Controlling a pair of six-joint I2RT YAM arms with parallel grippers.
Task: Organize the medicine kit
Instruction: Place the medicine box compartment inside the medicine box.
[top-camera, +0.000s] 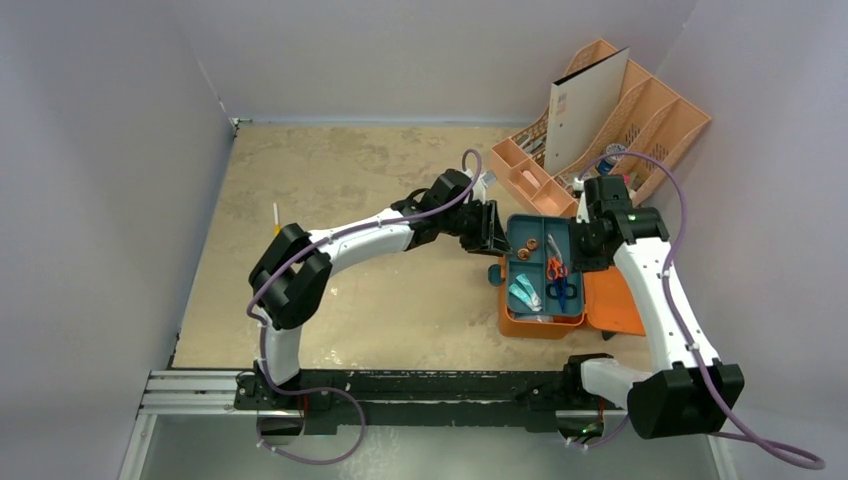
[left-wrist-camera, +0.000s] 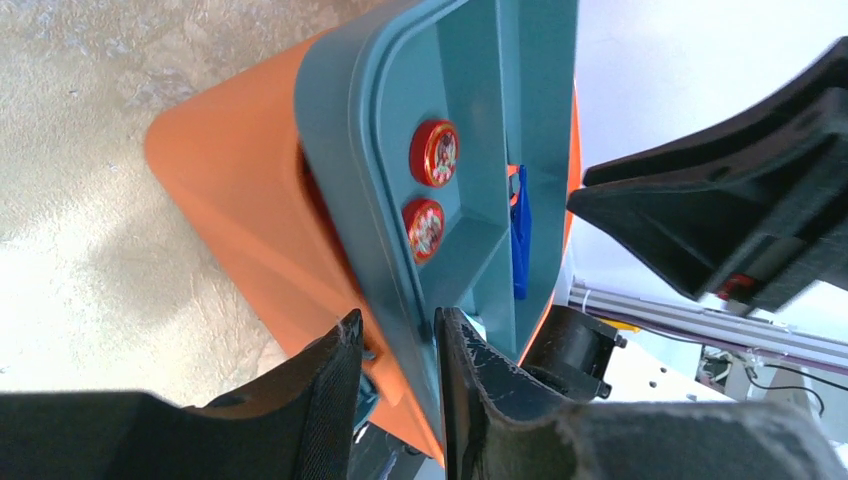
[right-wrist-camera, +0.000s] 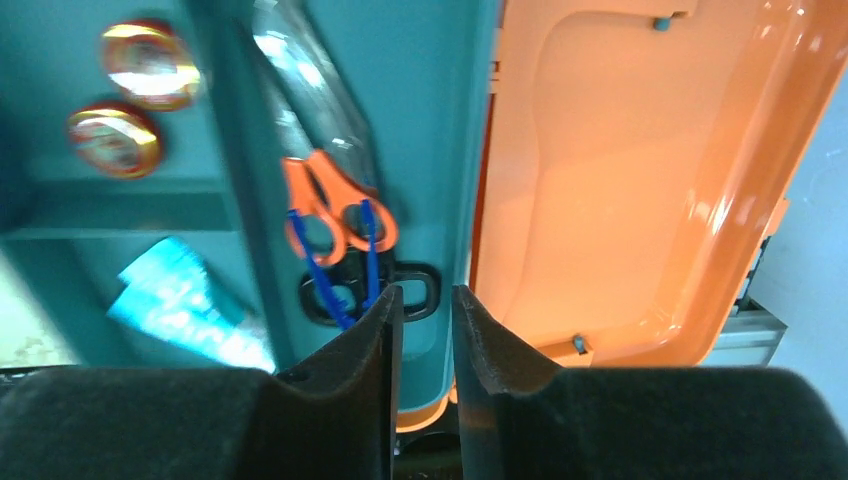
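With the left tool (left-wrist-camera: 397, 345) part open at the teal tray's (left-wrist-camera: 350, 130) rim and the right tool (right-wrist-camera: 427, 312) narrowly spread at the opposite rim, an uneven pull could tip the tray inside the medicine kit (top-camera: 610, 305), sliding the scissors (right-wrist-camera: 335, 225).

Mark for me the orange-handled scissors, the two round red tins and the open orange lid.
orange-handled scissors (right-wrist-camera: 335, 215), right wrist view, on the orange finger loops.
round red tins (left-wrist-camera: 434, 153), left wrist view, on the upper tin's face.
orange lid (right-wrist-camera: 610, 180), right wrist view, on its inner panel.

pale lilac walls (top-camera: 110, 150) round beige tabletop (top-camera: 360, 170), even light.
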